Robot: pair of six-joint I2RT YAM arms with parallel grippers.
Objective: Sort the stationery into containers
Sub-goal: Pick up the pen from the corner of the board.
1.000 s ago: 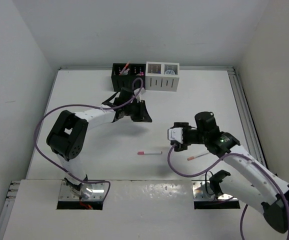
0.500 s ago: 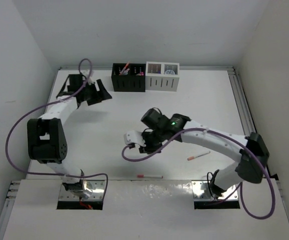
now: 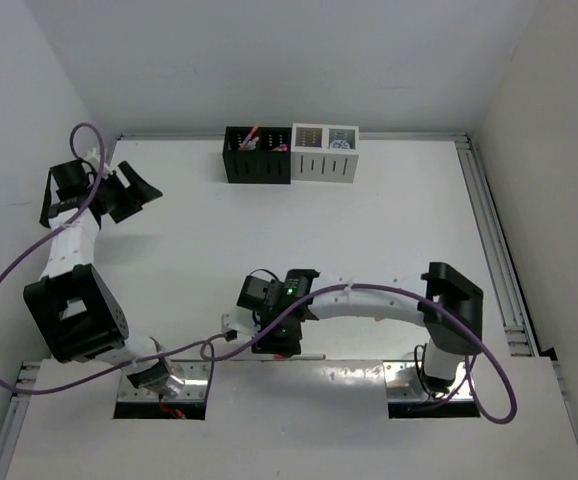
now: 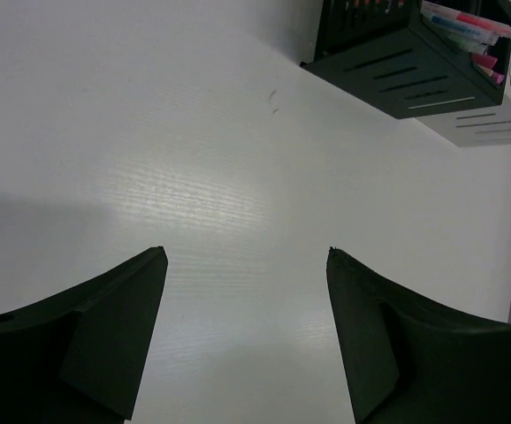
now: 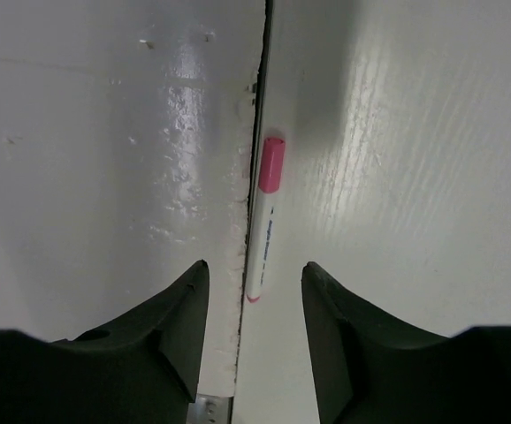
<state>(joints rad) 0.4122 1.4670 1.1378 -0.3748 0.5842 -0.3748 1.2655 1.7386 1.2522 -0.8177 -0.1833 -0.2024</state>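
My right fingers point(image 5: 171, 331) stand apart, holding nothing. The pink-capped pen point(image 5: 264, 221) lies on the desk point(image 5: 415, 132) between their tips, running straight ahead along a seam and touching neither. My left fingers point(image 4: 114, 336) are spread wide above the desk, with the black box point(image 4: 397, 66) and white box point(image 4: 494, 128) well ahead to the right.

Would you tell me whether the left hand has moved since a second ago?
Yes. The left hand has swung left, well away from the black organiser box it was beside.
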